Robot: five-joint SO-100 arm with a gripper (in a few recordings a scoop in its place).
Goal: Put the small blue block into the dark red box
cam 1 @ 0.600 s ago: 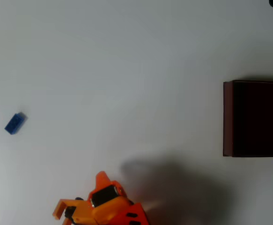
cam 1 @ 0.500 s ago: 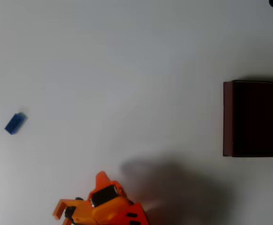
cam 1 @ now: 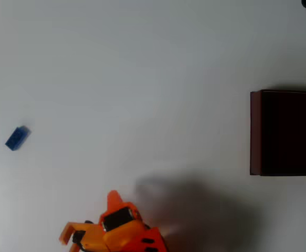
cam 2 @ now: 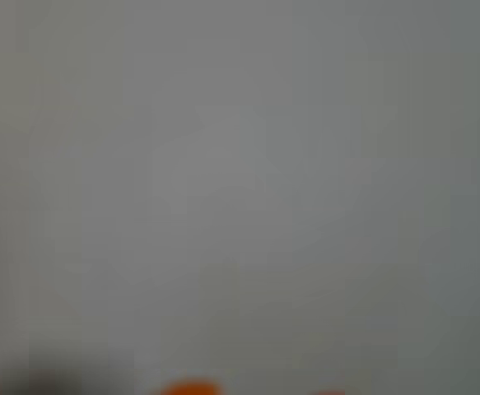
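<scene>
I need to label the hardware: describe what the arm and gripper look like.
In the overhead view the gripper is bright orange plastic with two fingers, one pointed and one flatter. A black, silver-edged block, probably a motor, sits behind them. The orange arm body has small dark marks.

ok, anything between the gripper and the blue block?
Nothing: overhead view shows bare white table between the gripper and the small blue block.
</scene>
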